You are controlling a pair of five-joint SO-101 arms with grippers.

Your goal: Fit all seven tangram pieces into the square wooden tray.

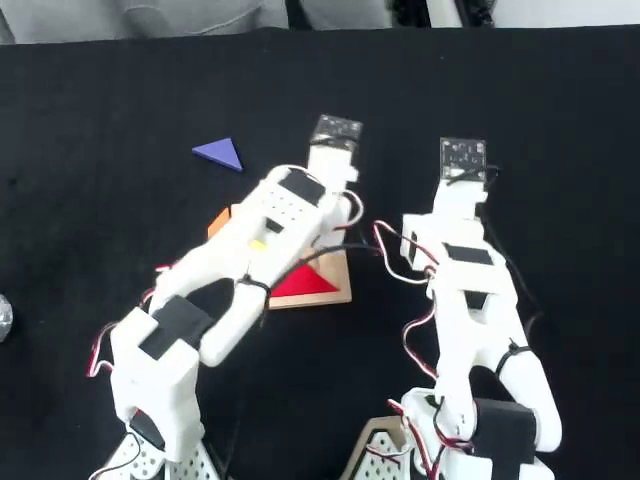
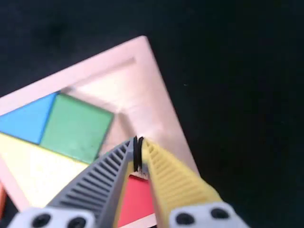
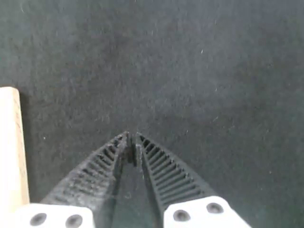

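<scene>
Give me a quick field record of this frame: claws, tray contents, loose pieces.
left claw: shut, tips over the square wooden tray, at the red triangle piece
right claw: shut, above the black table, beside the tray's edge
in tray: blue piece, green square piece, yellow piece, red triangle piece
tray gap: one corner bare
off tray: purple-blue triangle piece; orange piece, partly under an arm

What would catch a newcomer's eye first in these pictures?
The left arm stretches across the wooden tray, its jaws shut over the red triangle. Inside the tray a green square sits beside a bare corner. A purple triangle lies apart from the tray on the black table.
</scene>
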